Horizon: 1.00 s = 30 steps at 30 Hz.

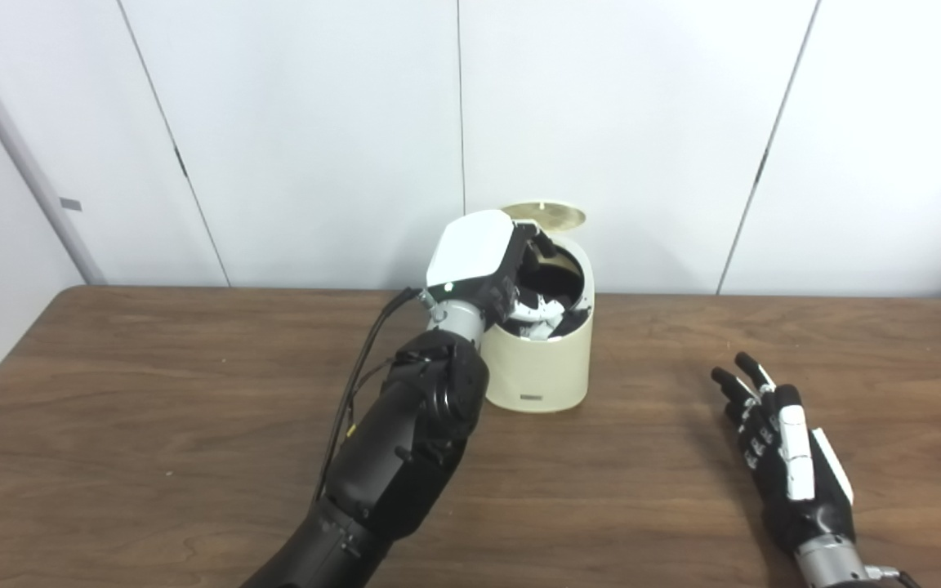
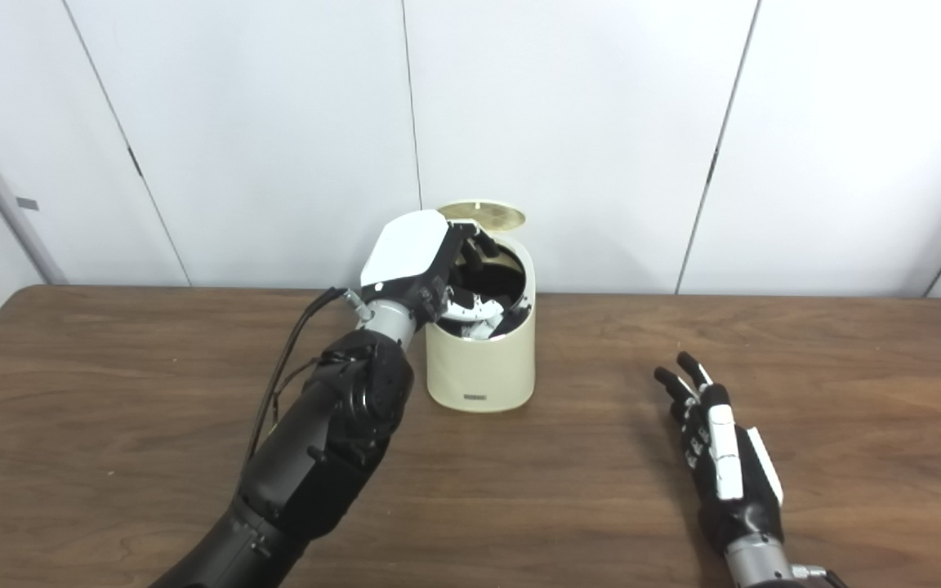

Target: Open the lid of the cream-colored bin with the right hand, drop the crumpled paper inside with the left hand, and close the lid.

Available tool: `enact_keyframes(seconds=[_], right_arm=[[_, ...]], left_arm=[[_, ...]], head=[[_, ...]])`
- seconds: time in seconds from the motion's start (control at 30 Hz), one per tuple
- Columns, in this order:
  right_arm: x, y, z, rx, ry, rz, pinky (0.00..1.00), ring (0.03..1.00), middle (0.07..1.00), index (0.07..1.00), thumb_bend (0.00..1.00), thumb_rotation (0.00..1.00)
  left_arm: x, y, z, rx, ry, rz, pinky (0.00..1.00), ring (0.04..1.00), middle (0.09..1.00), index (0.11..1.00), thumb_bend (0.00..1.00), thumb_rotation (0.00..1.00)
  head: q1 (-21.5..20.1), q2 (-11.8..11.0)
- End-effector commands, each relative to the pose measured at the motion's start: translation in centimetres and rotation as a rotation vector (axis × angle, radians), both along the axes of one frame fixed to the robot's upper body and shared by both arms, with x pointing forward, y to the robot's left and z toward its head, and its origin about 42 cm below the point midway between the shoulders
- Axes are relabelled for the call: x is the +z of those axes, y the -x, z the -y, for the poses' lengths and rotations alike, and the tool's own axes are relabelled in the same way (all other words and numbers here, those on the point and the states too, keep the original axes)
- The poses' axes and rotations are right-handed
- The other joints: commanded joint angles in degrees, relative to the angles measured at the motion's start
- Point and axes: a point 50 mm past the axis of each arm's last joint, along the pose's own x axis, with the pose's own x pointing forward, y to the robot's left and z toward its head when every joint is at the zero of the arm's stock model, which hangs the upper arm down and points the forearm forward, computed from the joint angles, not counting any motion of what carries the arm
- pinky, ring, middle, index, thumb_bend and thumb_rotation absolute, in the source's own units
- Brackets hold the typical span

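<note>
The cream-colored bin point(image 1: 537, 367) stands at the middle back of the wooden table point(image 1: 152, 392), its round lid point(image 1: 546, 215) tipped up behind the opening. My left hand point(image 1: 479, 255) hovers over the bin's mouth with its fingers point(image 1: 537, 313) dipping inside, half closed, most likely on something that can't be made out. No crumpled paper can be made out; the bin's dark inside is mostly hidden by the hand. My right hand point(image 1: 789, 449) rests low over the table to the right of the bin, well apart from it, fingers stretched out and empty.
A white panelled wall point(image 1: 601, 122) runs right behind the table's back edge. My left forearm point(image 1: 413, 441) crosses the table in front of the bin on its left.
</note>
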Motion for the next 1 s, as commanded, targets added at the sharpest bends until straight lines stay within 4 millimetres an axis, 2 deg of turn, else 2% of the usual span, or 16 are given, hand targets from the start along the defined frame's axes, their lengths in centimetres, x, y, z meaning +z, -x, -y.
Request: enact_keyframes(seconds=[0.0, 0.13, 0.2, 0.27, 0.3, 0.33, 0.37, 0.4, 0.43, 0.47, 0.5, 0.6, 0.97], right_arm=[[-0.7, 0.1, 0.4, 0.005, 0.008, -0.046, 1.0, 0.951, 0.875, 0.943, 0.49, 1.0], [-0.7, 0.0, 0.4, 0.008, 0.01, -0.051, 1.0, 0.962, 0.878, 0.94, 0.48, 1.0], [-0.7, 0.0, 0.4, 0.008, 0.013, -0.055, 1.0, 0.963, 0.878, 0.942, 0.49, 1.0], [-0.7, -0.1, 0.4, 0.009, 0.009, -0.058, 1.0, 0.966, 0.879, 0.943, 0.49, 1.0], [-0.7, 0.0, 0.4, 0.008, 0.009, -0.059, 1.0, 0.968, 0.879, 0.942, 0.49, 1.0], [-0.7, 0.0, 0.4, 0.008, 0.009, -0.059, 1.0, 0.967, 0.88, 0.941, 0.49, 1.0], [-0.7, 0.0, 0.4, 0.007, 0.01, -0.06, 1.0, 0.967, 0.881, 0.941, 0.49, 1.0], [-0.7, 0.0, 0.4, 0.01, 0.009, -0.058, 1.0, 0.967, 0.882, 0.941, 0.49, 1.0], [-0.7, 0.0, 0.5, 0.012, 0.007, -0.055, 1.0, 0.971, 0.884, 0.943, 0.49, 1.0], [-0.7, 0.0, 0.5, 0.014, 0.007, -0.054, 1.0, 0.973, 0.883, 0.943, 0.49, 1.0], [-0.6, 0.0, 0.5, 0.015, 0.007, -0.053, 1.0, 0.973, 0.884, 0.945, 0.49, 1.0], [-0.6, 0.0, 0.6, 0.014, 0.001, -0.053, 1.0, 0.966, 0.881, 0.942, 0.49, 1.0], [-0.7, 0.2, 0.9, 0.019, 0.011, -0.069, 1.0, 0.962, 0.879, 0.925, 0.49, 1.0]], left_arm=[[0.1, 0.0, 0.2, -0.012, 0.017, -0.019, 0.65, 0.756, 0.765, 0.721, 0.86, 0.15], [0.1, 0.1, 0.1, -0.017, 0.045, 0.003, 0.65, 0.756, 0.762, 0.713, 0.85, 0.11], [0.1, 0.3, 0.0, -0.015, 0.074, 0.019, 0.68, 0.784, 0.778, 0.702, 0.84, 0.04], [0.0, 0.5, -0.1, -0.014, 0.103, 0.056, 0.66, 0.769, 0.768, 0.683, 0.81, 0.01], [0.0, 0.6, -0.2, -0.011, 0.114, 0.078, 0.62, 0.721, 0.732, 0.657, 0.79, 0.0], [0.0, 0.7, -0.3, -0.008, 0.122, 0.099, 0.58, 0.678, 0.703, 0.578, 0.65, 0.02], [0.0, 0.7, -0.3, -0.006, 0.127, 0.112, 0.55, 0.642, 0.681, 0.536, 0.58, 0.03], [-0.1, 0.7, -0.4, -0.007, 0.131, 0.137, 0.53, 0.619, 0.667, 0.511, 0.54, 0.03], [-0.2, 0.6, -0.5, -0.007, 0.135, 0.159, 0.5, 0.539, 0.643, 0.5, 0.52, 0.01], [-0.2, 0.5, -0.6, -0.005, 0.143, 0.178, 0.41, 0.498, 0.614, 0.495, 0.49, 0.01], [-0.3, 0.5, -0.7, -0.004, 0.15, 0.191, 0.36, 0.477, 0.602, 0.489, 0.48, 0.0], [-0.4, 0.3, -0.9, -0.004, 0.172, 0.212, 0.33, 0.436, 0.552, 0.477, 0.47, 0.0], [-1.0, 0.1, -0.9, -0.023, 0.218, 0.292, 0.32, 0.43, 0.541, 0.465, 0.47, 0.0]], head=[[0.0, 0.0], [0.0, -0.1], [0.0, -0.1], [0.0, 0.0], [0.0, 0.0], [0.0, -0.1], [0.0, -0.1], [0.0, -0.1], [0.0, -0.2], [0.0, -0.2], [-0.1, -0.1], [-0.1, -0.2], [-0.1, -0.3]])
